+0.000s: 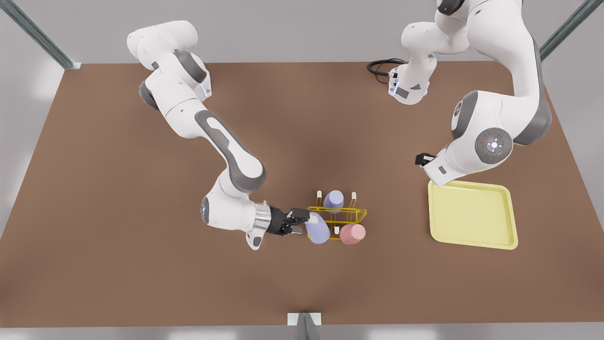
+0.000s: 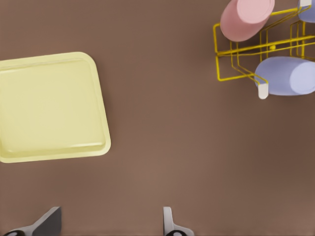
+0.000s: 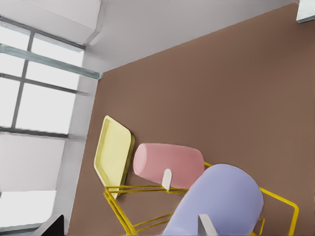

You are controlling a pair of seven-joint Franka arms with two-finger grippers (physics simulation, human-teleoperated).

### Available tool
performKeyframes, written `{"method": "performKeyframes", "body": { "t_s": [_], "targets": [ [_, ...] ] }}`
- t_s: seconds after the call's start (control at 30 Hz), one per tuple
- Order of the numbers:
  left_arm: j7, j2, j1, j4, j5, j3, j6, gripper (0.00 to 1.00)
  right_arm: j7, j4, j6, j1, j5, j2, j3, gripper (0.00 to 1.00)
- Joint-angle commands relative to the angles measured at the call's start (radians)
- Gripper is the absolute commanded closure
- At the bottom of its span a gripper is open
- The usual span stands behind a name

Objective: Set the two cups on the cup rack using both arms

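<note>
My brown table (image 1: 141,264) is carrying the yellow wire cup rack (image 1: 351,218) near center frame, and the pale-yellow tray (image 1: 472,217) is sitting at the right.

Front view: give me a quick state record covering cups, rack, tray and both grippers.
rack: yellow wire, mid-table
pink cup: on the rack, near corner
far lavender cup: on the rack, far side
near lavender cup: tilted at the rack's edge, against the right gripper; seated or not, cannot tell
right gripper: at that cup, grip unclear
left gripper: waits beside the tray, jaws open, empty
tray: nothing on it, front view's right
</note>
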Motion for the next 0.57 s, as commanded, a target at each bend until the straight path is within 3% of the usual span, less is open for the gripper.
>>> {"method": "performKeyframes", "body": {
  "t_s": [0.0,0.07,0.1,0.2,0.23,0.33,0.43,0.53],
  "targets": [
    [0.038,0.004,-0.002,0.0,-0.001,0.0,-0.011,0.0,0.27,-0.011,-0.284,-0.003,-0.092,-0.125,-0.129,0.0],
    [0.04,0.007,0.007,0.003,-0.032,0.0,-0.037,0.0,0.347,-0.037,-0.741,-0.052,-0.637,-0.271,-0.194,0.0],
    [0.042,0.012,0.01,0.005,-0.033,0.001,-0.043,0.0,0.329,-0.039,-0.846,-0.09,-0.801,-0.302,-0.238,0.0],
    [0.045,0.012,0.015,0.006,-0.058,0.003,-0.069,0.0,0.146,-0.037,-0.904,-0.173,-0.982,-0.397,-0.324,0.0],
    [0.045,0.012,0.015,0.006,-0.059,0.003,-0.071,0.0,0.127,-0.04,-0.909,-0.188,-0.979,-0.463,-0.317,0.0],
    [0.045,0.012,0.013,0.006,-0.058,0.003,-0.071,0.0,0.12,-0.261,-0.904,-0.173,-0.953,-0.753,-0.312,0.0],
    [0.043,0.012,0.012,0.006,-0.058,0.003,-0.069,0.0,0.117,-0.456,-0.84,-0.175,-0.892,-0.88,-0.32,0.0],
    [0.045,0.012,0.012,0.006,-0.056,0.003,-0.069,0.0,0.117,-0.457,-0.838,-0.182,-0.879,-0.879,-0.32,0.0]
  ]
}}
